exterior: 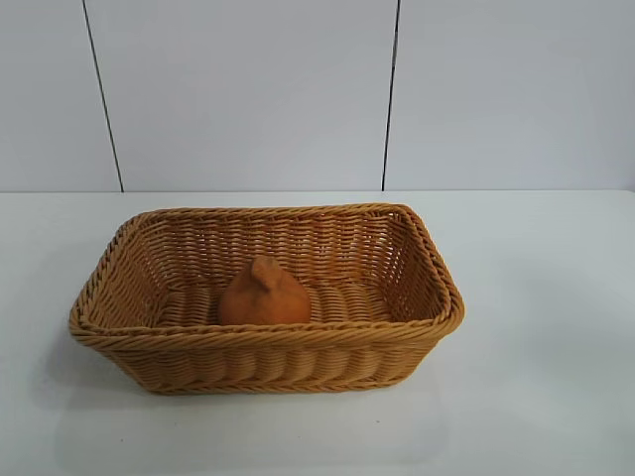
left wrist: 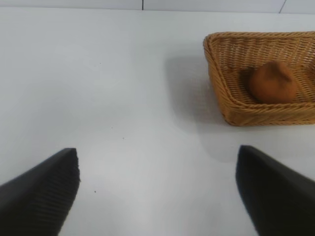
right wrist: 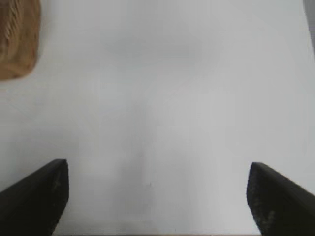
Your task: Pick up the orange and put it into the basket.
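Orange [exterior: 264,295] sits in basket [exterior: 263,339] on counter [exterior: 556,377]. Left gripper [left wrist: 157,191] and right gripper [right wrist: 157,196] both released, holding nothing. No readable labels; basket cut off in both wrist views.

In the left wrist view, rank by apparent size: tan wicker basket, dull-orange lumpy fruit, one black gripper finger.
1. Tan wicker basket, partly cut off.
2. Black gripper finger, enlarged by nearness, so unsure.
3. Dull-orange lumpy fruit.

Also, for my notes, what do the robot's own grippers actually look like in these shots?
Only fingertips show, in the wrist views. The left gripper has two black wedge-shaped fingers tapering to blunt tips; both look blurred and plain. The right gripper has matching black wedge fingers, one with faint pale scuffs. No cables or markings are visible, and the exterior view shows neither arm.
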{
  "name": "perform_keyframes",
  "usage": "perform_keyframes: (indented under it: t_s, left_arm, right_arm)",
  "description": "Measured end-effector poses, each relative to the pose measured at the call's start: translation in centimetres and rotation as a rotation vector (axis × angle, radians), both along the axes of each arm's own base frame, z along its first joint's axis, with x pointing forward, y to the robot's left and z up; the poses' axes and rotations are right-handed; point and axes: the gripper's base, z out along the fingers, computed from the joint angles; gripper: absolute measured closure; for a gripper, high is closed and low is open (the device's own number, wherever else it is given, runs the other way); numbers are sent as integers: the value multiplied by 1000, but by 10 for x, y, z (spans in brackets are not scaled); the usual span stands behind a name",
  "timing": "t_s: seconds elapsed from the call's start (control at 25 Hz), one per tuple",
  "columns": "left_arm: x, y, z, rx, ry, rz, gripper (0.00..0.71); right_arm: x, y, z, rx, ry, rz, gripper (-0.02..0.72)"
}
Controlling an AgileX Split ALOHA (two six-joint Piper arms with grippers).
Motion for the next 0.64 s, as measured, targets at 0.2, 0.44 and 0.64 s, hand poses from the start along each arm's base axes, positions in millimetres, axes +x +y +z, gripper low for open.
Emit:
perform_keyframes:
  t_s: [0.2,0.44,0.64]
  left_arm:
    - [0,0,0,0,1,0,92]
    - [0,0,0,0,1,0,92]
    - [0,0,0,0,1,0,92]
  right_arm:
    - [-25,-1,4,15,-165,2,27]
    - [-38,-2,4,21,-247,3,27]
    - [-39,-1,4,25,-250,5,27]
